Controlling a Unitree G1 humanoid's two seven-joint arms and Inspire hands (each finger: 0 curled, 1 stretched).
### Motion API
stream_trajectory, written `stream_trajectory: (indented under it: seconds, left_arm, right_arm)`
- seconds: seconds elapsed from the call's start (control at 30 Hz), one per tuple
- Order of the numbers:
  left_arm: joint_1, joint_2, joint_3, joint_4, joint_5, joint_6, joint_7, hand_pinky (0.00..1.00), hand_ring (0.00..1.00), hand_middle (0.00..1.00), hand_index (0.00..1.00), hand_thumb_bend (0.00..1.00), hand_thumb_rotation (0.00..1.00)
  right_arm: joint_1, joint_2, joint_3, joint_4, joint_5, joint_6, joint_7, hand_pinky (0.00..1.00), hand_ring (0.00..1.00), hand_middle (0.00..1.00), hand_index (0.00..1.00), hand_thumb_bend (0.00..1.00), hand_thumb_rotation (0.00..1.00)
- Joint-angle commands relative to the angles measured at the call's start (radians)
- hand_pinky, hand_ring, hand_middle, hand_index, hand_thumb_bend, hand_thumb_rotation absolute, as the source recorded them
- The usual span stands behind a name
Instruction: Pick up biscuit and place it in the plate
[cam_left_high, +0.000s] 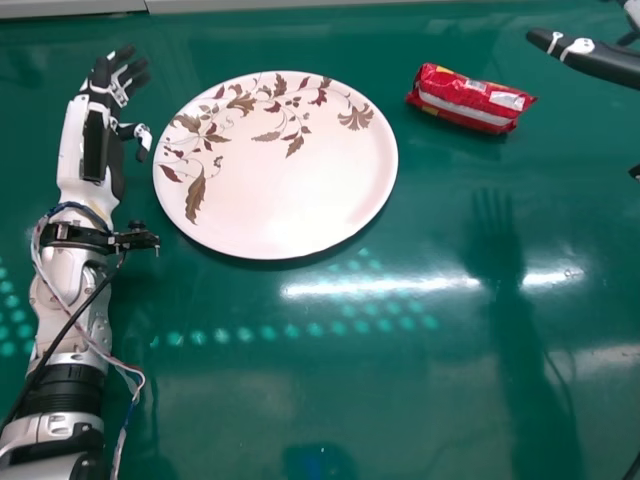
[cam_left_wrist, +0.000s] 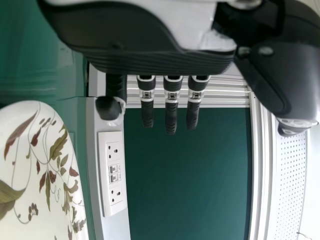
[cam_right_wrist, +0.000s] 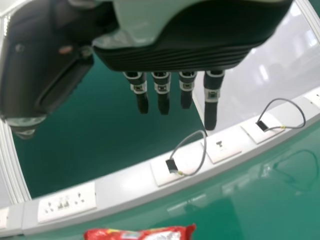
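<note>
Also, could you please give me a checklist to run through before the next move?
1. Biscuit lying on the table, within view: ok.
2. Plate flat, pattern side up: ok.
3. Right hand open: ok.
4. Right hand at the biscuit, ready to grip: not ok, it is apart, off to the right.
5. Left hand apart from the plate: ok.
6. Biscuit pack sealed all round: cannot tell.

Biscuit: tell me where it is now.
In the head view, the biscuit lies on the table at the upper right, between the plate and the right hand.
</note>
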Motion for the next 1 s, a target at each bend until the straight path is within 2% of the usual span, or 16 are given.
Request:
stream_trajectory:
  seconds: [0.0, 0.2, 0.37, 0.57, 0.7, 0.97]
  left_arm:
    - [0.003, 0.010, 0.002, 0.010, -0.002, -0.014, -0.008, 0.00, 0.91, 0.89, 0.93, 0.85, 0.80]
    - [0.005, 0.010, 0.005, 0.009, -0.013, -0.002, -0.018, 0.00, 0.89, 0.87, 0.92, 0.86, 0.78]
    - [-0.006, 0.013, 0.004, 0.043, -0.007, -0.014, -0.028, 0.00, 0.86, 0.85, 0.88, 0.91, 0.78]
    - [-0.042, 0.016, 0.004, 0.137, -0.003, -0.068, -0.043, 0.00, 0.86, 0.86, 0.88, 0.90, 0.77]
    - [-0.065, 0.020, 0.002, 0.194, -0.001, -0.101, -0.057, 0.00, 0.87, 0.86, 0.88, 0.87, 0.78]
    - [-0.086, 0.025, 0.000, 0.241, 0.003, -0.127, -0.059, 0.00, 0.87, 0.86, 0.87, 0.87, 0.78]
  right_arm:
    - [-0.041, 0.024, 0.036, 0.041, -0.018, -0.005, -0.024, 0.77, 0.92, 1.00, 1.00, 1.00, 0.57]
    - [-0.119, 0.077, 0.098, 0.153, -0.039, -0.018, -0.053, 0.79, 0.94, 1.00, 1.00, 1.00, 0.62]
    - [-0.168, 0.114, 0.155, 0.240, -0.061, -0.017, -0.053, 0.78, 0.92, 1.00, 1.00, 1.00, 0.57]
    - [-0.178, 0.139, 0.177, 0.319, -0.057, -0.042, -0.083, 0.72, 0.90, 1.00, 1.00, 1.00, 0.57]
    - [-0.181, 0.146, 0.184, 0.341, -0.058, -0.037, -0.086, 0.73, 0.91, 1.00, 1.00, 1.00, 0.54]
    - [-0.177, 0.161, 0.197, 0.372, -0.051, -0.053, -0.098, 0.65, 0.86, 1.00, 1.00, 1.00, 0.51]
